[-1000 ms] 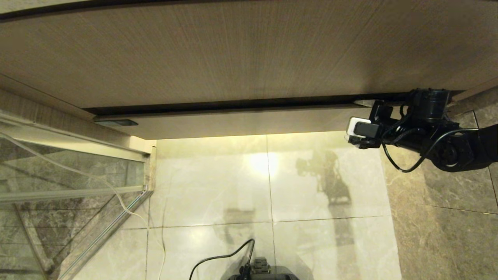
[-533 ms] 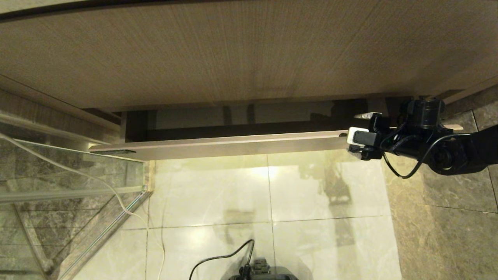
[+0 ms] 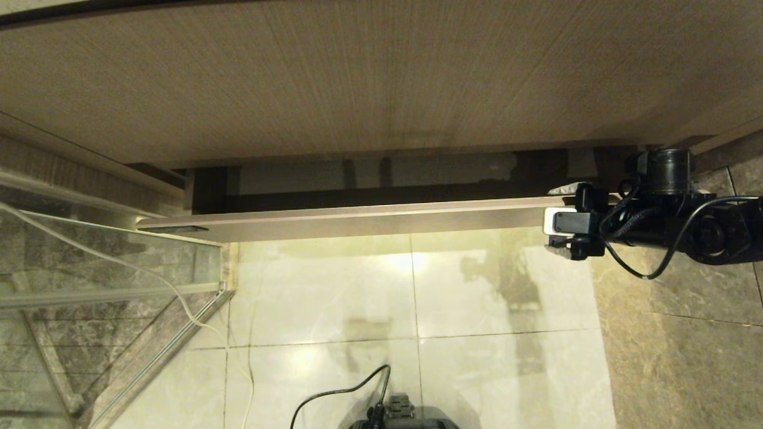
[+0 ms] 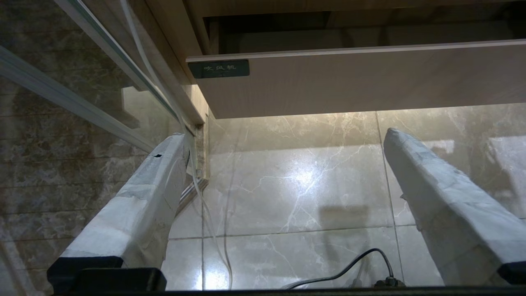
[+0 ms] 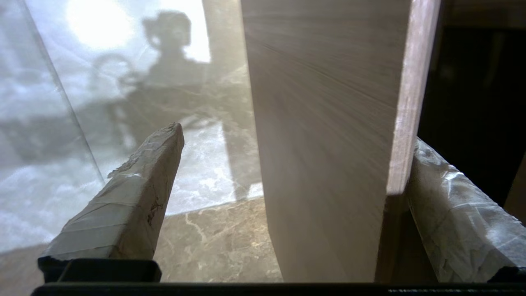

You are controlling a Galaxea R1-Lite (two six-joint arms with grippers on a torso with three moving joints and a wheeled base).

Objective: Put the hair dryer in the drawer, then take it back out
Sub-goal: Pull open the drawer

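The drawer [image 3: 357, 221] stands partly pulled out beneath the taller wood-grain panel [image 3: 381, 83], with a dark gap behind its flat front. A small dark label [image 4: 218, 69] sits at the front's left end. The hair dryer is not visible in any view; whether it lies inside the drawer cannot be told.

The right gripper [image 3: 566, 220] is at the drawer's right end. Its fingers [image 5: 135, 193] are spread wide and straddle the front board: one lies outside the face, the other behind the board's inner edge, close against it. Nothing is pinched.

The left gripper [image 4: 283, 205] hangs idle low over the marble floor [image 3: 501, 357], fingers spread and empty.

Risks, as judged from here:
- Pulling from one end only may skew the drawer and jam it on its runners.
- With the fingers unclamped, the hooked inner finger may slip off the edge.
- The opening looks too shallow yet; reaching in early may strike the panel above.
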